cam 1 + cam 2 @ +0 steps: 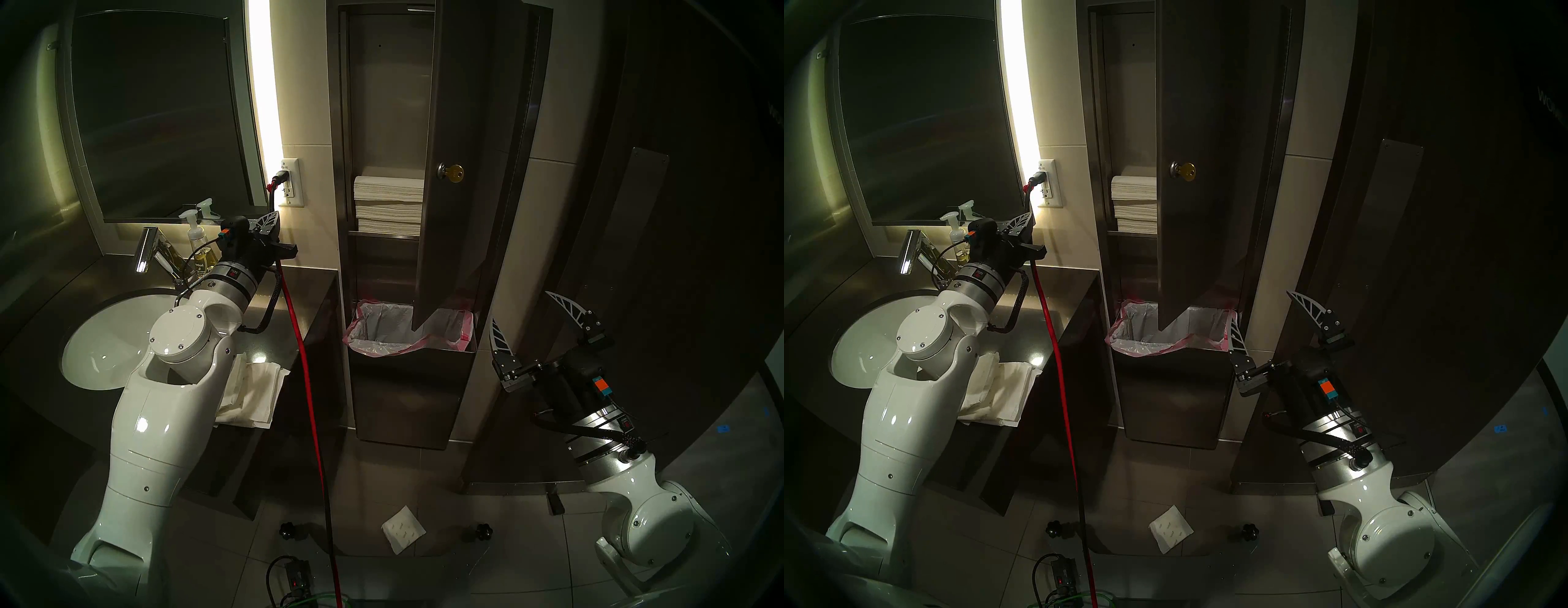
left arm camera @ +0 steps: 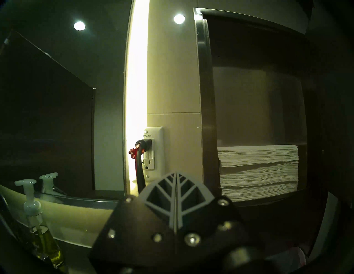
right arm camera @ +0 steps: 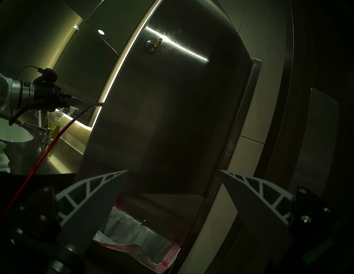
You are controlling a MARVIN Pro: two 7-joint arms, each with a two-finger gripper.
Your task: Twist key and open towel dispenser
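Head view, centre: towel dispenser (image 1: 458,127) door ajar, key (image 1: 455,173) in lock; right hand (image 1: 539,327) spread, empty. Only the left wrist view shows the left hand (image 2: 175,199) clenched, outlet label (image 2: 147,136) reading "PS-10".

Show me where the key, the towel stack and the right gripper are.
key (image 1: 456,173): head left view, on its brass bow.
towel stack (image 2: 258,172): left wrist view, on its front face.
right gripper (image 3: 173,199): right wrist view, midway between its spread fingertips.
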